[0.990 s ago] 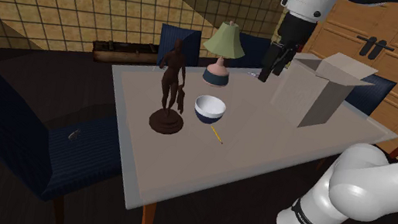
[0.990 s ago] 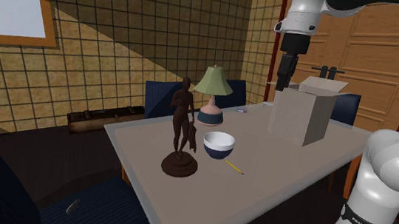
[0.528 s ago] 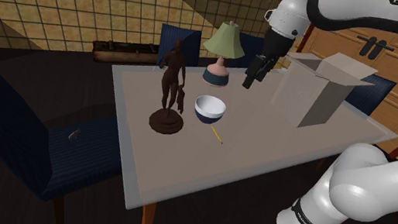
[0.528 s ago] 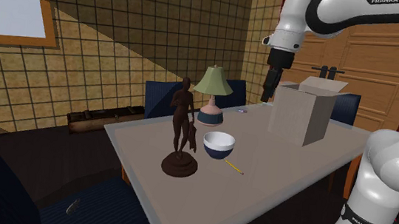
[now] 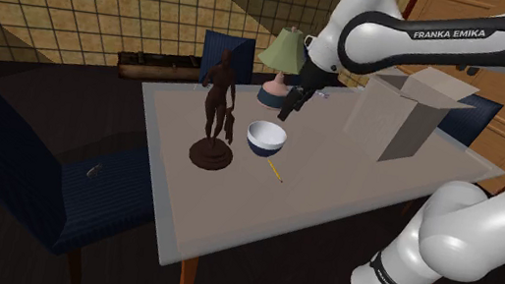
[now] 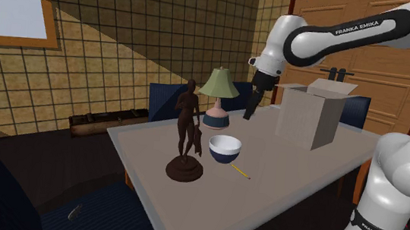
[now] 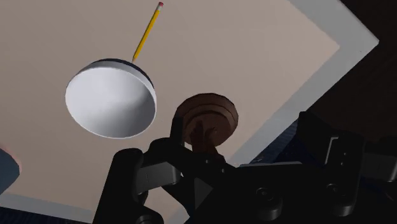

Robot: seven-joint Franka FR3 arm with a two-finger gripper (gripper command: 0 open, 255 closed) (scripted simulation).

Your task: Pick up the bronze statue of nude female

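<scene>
Over the last second we swing the arm away from the open box and lower it towards the middle of the counter, so the pincer now hangs in the air in front of the lamp and above the far rim of the white bowl, no longer beside the box. That brings us much nearer the dark statue, which stands upright on its round base near the counter's edge at the shoulder view's left, untouched. In the wrist view we look down on its base and lower part, so we judge the approach well begun and the grasp not yet started. We cannot tell whether the pincer is spread or pressed together. The bowl sits just beside the statue on the side we come from, and we judge it the likeliest thing to clip on the way down. The lamp stands just behind our path, the pencil lies flat near the bowl, and the box is now well apart.
</scene>
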